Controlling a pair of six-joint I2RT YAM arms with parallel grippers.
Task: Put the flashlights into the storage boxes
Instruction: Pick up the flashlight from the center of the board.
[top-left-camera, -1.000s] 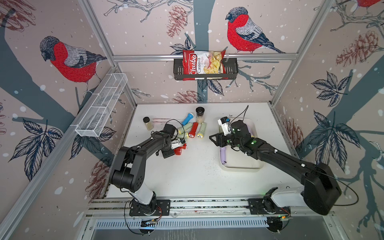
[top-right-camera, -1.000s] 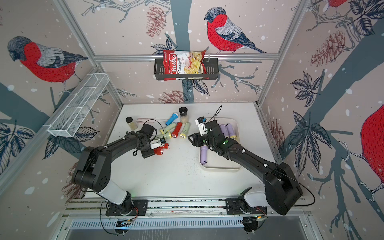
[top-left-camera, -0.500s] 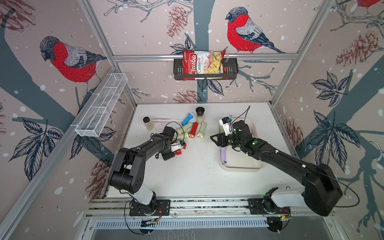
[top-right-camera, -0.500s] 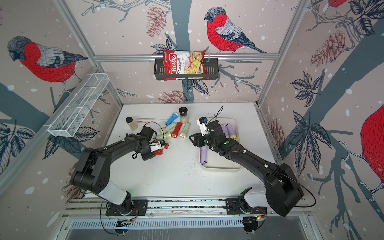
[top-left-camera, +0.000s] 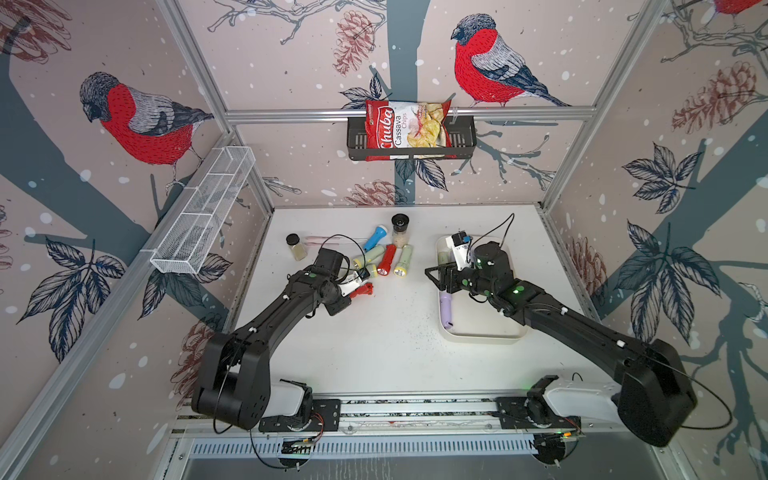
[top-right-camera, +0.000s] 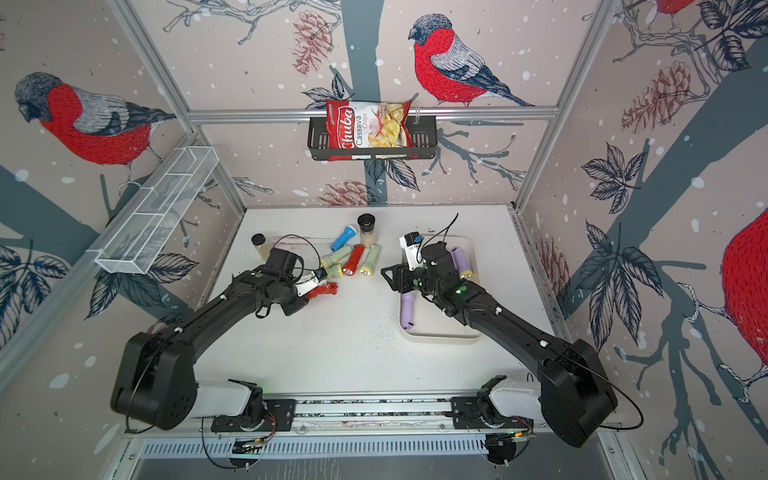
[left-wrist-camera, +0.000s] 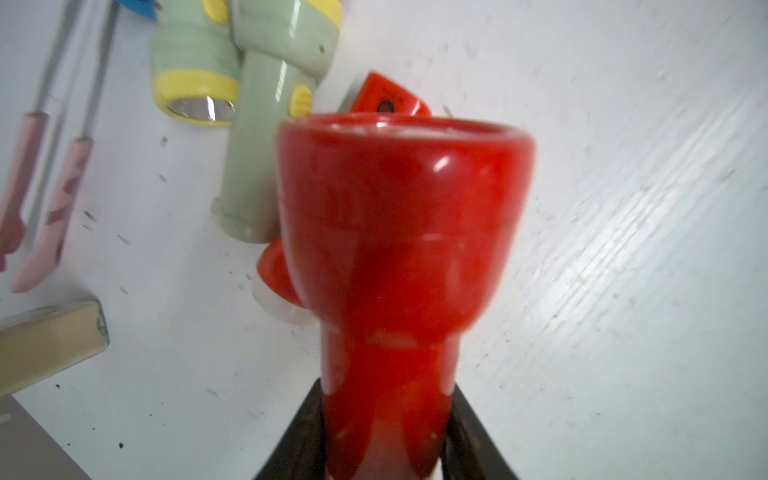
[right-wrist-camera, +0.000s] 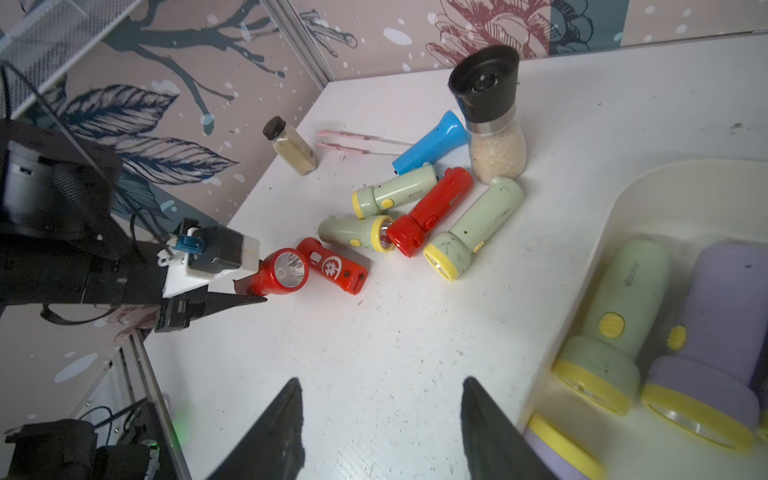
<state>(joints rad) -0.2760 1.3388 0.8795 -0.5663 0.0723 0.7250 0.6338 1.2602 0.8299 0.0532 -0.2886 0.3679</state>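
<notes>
Clamping a red flashlight (left-wrist-camera: 399, 228), left gripper (left-wrist-camera: 384, 415) shows clearly only wrist-side.

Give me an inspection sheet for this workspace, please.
Surface: white table, dark specks by the tray.
Job's things: flashlights piled loose at the back; green and lilac ones in tray.
Clutter: grinder, jar, tweezers.
Grippers: left gripper shut on red flashlight; right gripper open, empty.
Cables: left cable loops near the pile; right cable arches above tray.
Surroundings: chips bag in black basket; wire basket on side wall.
</notes>
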